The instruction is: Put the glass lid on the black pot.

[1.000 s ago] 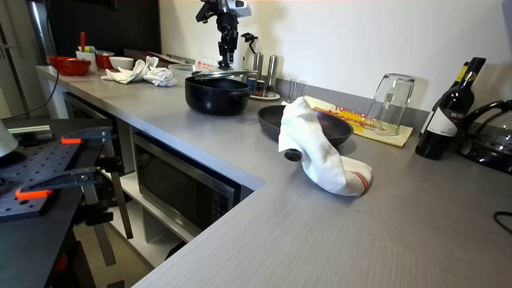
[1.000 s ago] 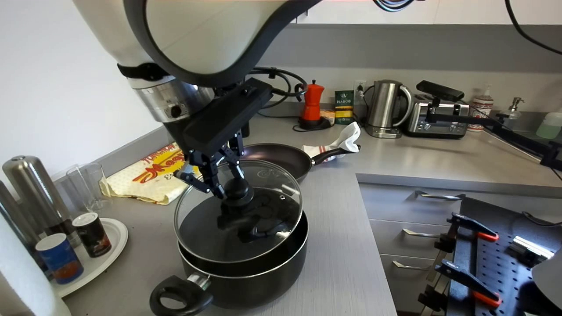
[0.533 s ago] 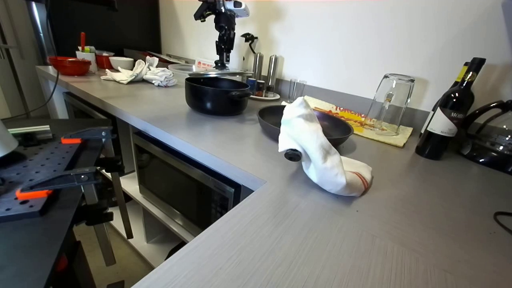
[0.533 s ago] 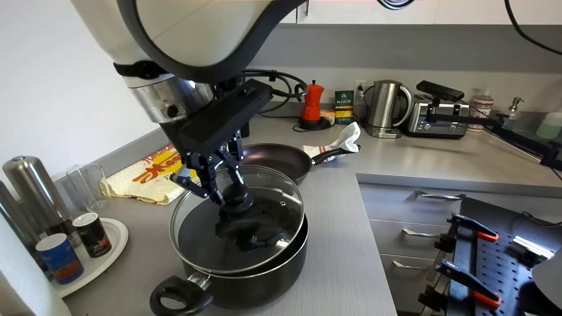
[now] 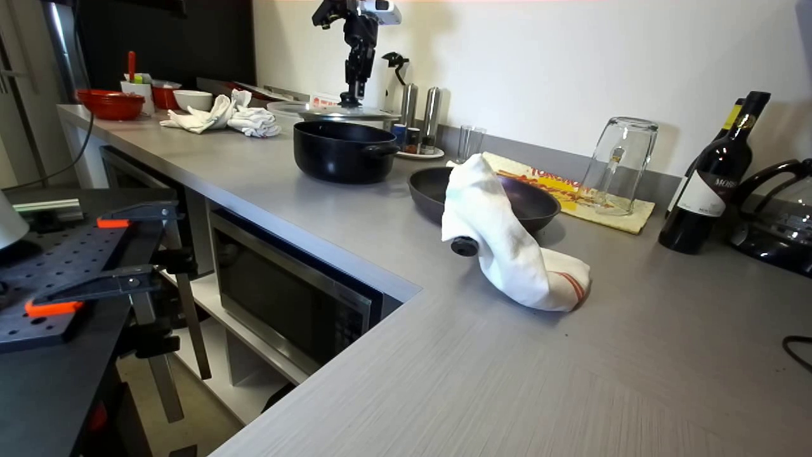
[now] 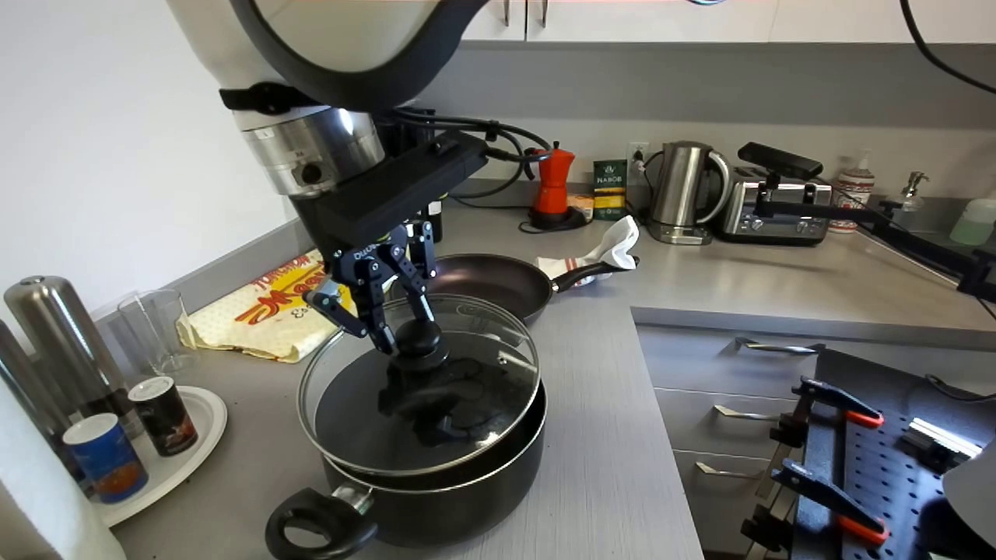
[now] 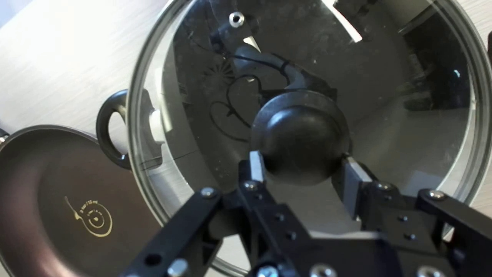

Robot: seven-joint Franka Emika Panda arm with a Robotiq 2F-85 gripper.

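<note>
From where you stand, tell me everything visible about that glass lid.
The glass lid is a round, clear disc with a metallic rim, a small vent hole and a black knob, which the gripper pinches. It is roughly level, off-centre over the black pot, not seated; I can't tell whether their rims touch.

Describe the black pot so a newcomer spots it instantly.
Start at the grey counter and find the frying pan. Beside it stands the black pot, under the glass lid that the pincer grips by its knob. Unlike the shallow pan with a long handle, the pot has deep sides and short loop handles.
</note>
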